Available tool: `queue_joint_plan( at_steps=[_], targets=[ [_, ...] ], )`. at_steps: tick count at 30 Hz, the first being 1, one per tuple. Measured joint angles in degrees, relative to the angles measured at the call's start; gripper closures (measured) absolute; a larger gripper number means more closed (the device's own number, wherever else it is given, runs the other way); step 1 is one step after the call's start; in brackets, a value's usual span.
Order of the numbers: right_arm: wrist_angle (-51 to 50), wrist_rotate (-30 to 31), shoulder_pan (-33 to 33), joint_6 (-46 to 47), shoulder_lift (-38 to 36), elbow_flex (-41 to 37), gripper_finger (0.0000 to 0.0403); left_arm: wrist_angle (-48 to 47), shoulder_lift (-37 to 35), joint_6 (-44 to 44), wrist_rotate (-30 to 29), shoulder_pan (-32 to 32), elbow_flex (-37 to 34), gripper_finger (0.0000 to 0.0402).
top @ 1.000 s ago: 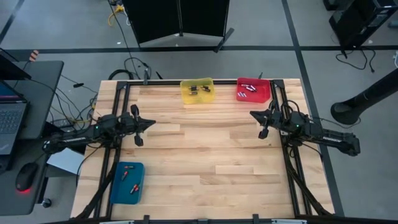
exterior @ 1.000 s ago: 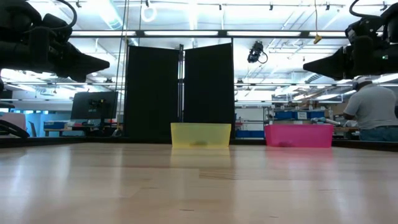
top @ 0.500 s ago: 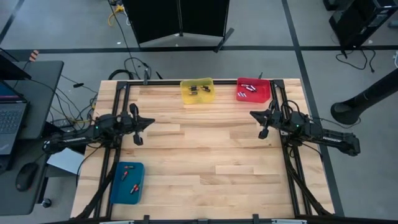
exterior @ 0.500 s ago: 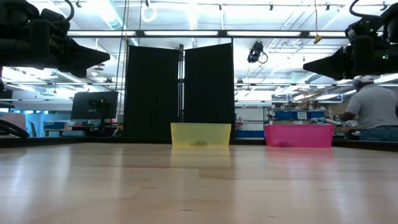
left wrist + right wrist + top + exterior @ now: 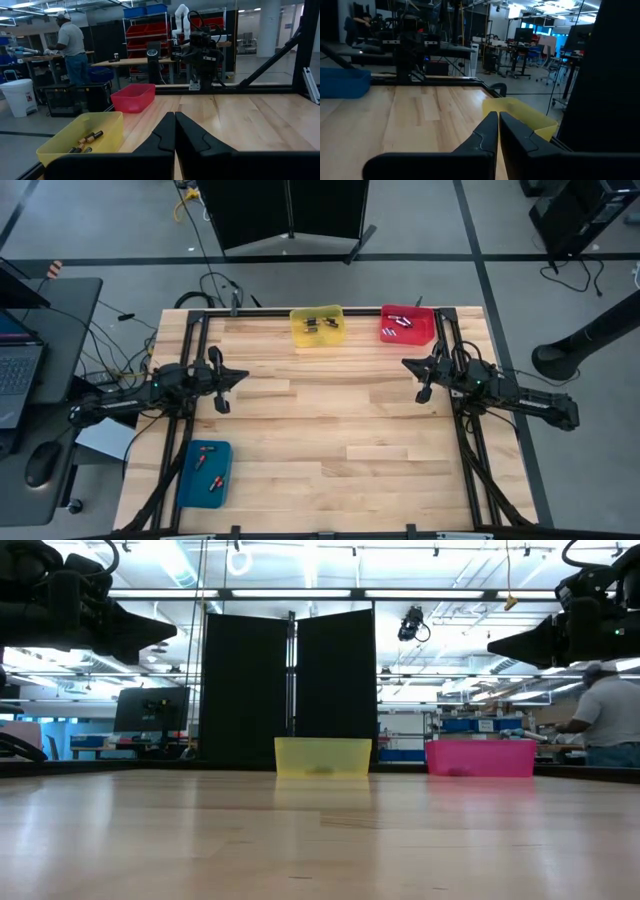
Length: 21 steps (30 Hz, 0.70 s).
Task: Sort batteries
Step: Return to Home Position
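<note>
The batteries lie in three bins: some in the yellow bin (image 5: 318, 326), some in the red bin (image 5: 407, 324) at the table's far edge, and some in the blue bin (image 5: 205, 472) near the front left. In the left wrist view, batteries (image 5: 86, 140) rest on the yellow bin's floor. My left gripper (image 5: 243, 377) hovers level over the table's left side, shut and empty. My right gripper (image 5: 405, 364) hovers level over the right side, shut and empty. Each points toward the table's middle, well above the wood.
The wooden tabletop (image 5: 330, 420) lies bare between the two arms. A black frame rail (image 5: 190, 380) runs along the left side and another (image 5: 462, 430) along the right. A person (image 5: 605, 715) stands at a bench beyond the table.
</note>
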Motion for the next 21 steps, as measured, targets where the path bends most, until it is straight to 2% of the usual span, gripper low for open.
queue_joint_plan(
  at_steps=[21],
  targets=[
    [0.0,0.0,0.0,0.0,0.0,0.0,0.0371,0.0,0.0,0.0,0.2,0.0,0.0,0.0392]
  ],
)
